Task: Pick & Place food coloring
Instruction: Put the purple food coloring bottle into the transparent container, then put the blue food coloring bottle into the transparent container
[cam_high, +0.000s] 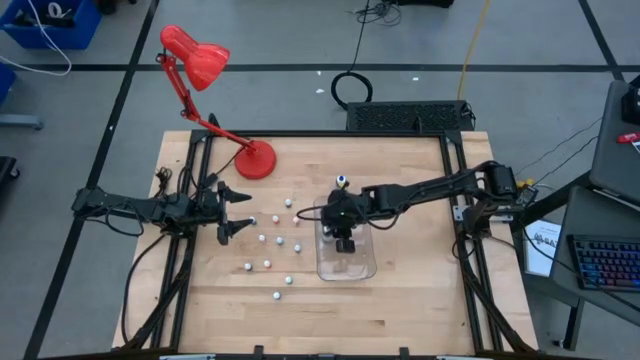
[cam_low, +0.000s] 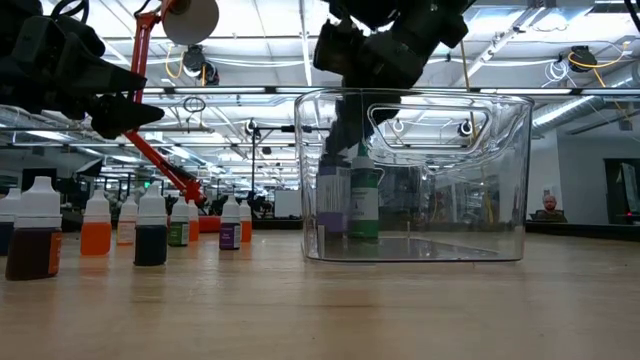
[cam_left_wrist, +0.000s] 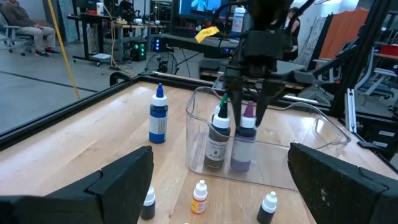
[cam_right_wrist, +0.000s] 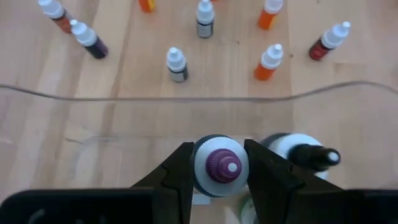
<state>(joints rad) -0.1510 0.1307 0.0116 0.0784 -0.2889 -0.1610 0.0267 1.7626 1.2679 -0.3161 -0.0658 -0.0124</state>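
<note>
1. Right claw (cam_right_wrist: 216, 177) reaching down into the clear tray (cam_left_wrist: 323, 127), pinching the purple-capped bottle (cam_left_wrist: 244, 137) by its neck.
2. Green-tipped bottle (cam_left_wrist: 217, 140) upright in the same tray, touching the purple one.
3. Blue bottle (cam_left_wrist: 158, 116) upright on the desk (cam_high: 400, 295), just outside the tray.
4. About 12 tiny dropper bottles (cam_right_wrist: 176, 65) scattered on bare wood between tray and left arm.
5. Left claw (cam_high: 232, 211) hovering beside the red lamp (cam_high: 200, 60), fingers spread wide, holding nothing.
</note>
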